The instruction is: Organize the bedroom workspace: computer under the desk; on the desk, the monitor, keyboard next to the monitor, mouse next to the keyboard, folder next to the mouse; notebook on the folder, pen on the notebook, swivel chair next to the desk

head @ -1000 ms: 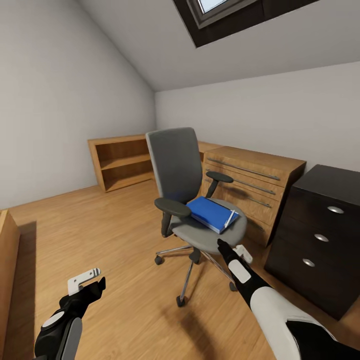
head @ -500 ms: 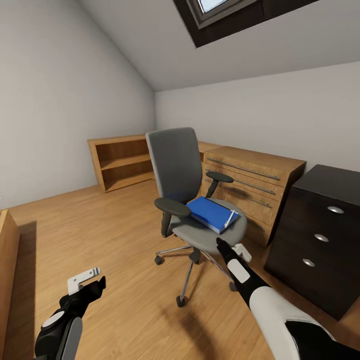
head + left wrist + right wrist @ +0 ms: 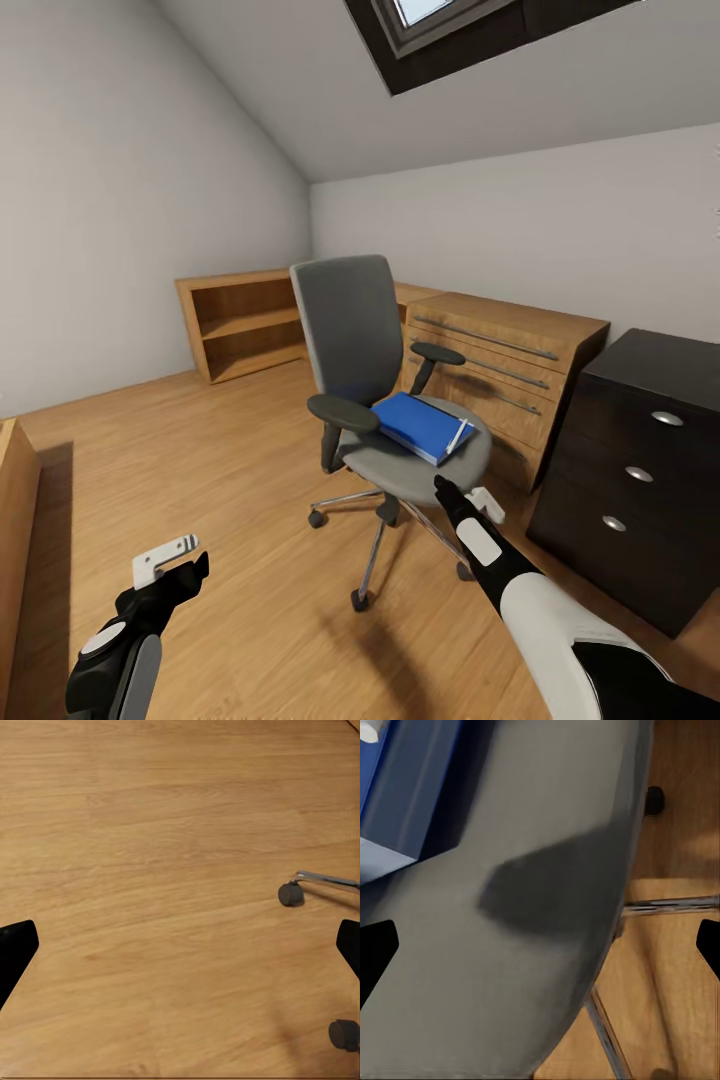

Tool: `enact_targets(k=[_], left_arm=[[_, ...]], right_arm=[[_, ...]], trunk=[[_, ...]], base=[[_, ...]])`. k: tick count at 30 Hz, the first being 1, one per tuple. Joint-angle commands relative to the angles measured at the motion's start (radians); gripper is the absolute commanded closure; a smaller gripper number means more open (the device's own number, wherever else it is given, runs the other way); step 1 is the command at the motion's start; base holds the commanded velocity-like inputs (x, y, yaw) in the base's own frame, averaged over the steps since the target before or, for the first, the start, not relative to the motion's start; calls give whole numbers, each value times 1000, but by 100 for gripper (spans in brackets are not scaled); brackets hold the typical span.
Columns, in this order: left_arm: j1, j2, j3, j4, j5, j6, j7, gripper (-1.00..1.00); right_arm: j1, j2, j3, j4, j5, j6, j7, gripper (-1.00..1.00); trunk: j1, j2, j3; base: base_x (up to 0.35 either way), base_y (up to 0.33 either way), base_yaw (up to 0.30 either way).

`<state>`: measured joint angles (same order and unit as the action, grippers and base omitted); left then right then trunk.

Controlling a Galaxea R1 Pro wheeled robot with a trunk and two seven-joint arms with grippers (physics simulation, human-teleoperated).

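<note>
The swivel chair (image 3: 350, 320) stands mid-room with its grey seat (image 3: 400, 468) toward me. On the seat lies the bright blue folder (image 3: 418, 422), with a slim pale pen (image 3: 460, 436) across its near corner. My right gripper (image 3: 466, 497) hovers open just off the seat's front edge, a short way below the folder. In the right wrist view the seat (image 3: 510, 975) and the folder's edge (image 3: 405, 787) lie ahead of the open right gripper (image 3: 540, 952). My left gripper (image 3: 178, 565) hangs open low over the floor, left of the chair; the left wrist view shows it (image 3: 180, 949) over bare boards.
The desk's black drawer unit (image 3: 640, 470) with round silver knobs stands right of the chair. Light-wood cabinets (image 3: 510, 350) and an open shelf (image 3: 245, 320) line the far wall. The chair's chrome legs and castors (image 3: 290, 894) spread over the wood floor (image 3: 230, 470).
The whole picture has slid very slightly left, so the camera moved. Both grippers stay open in nearly the same places; chair and folder have not moved.
</note>
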<state>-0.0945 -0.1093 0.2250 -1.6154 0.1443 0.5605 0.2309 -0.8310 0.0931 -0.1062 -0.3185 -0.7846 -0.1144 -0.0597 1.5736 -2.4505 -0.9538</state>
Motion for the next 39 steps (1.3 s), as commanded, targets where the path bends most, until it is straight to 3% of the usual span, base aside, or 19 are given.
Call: enact_targets(k=[1,20,28,39], left_arm=[[-1,0,0,-1,11,4,7,-100],[-1,0,0,-1,11,6,7,-100],[-1,0,1,-1,11,5,7,-100],[-1,0,0,-1,11,4,5,-100]], right_arm=[[0,1,-1,-1,-8,-3,-1,-100],[0,0,-2,-1,-10,-2,-3,-100],[0,-1,-3,-1,-12,-1,-3,-100],[0,-2,-3,-2,-13,1,-4,-100]], trunk=[[0,0,-1],[0,0,-1],[0,0,-2],[0,0,-2]], base=[[-162,-108,0],[-53,-36,-1],[5,0,-151],[223,0,-8]])
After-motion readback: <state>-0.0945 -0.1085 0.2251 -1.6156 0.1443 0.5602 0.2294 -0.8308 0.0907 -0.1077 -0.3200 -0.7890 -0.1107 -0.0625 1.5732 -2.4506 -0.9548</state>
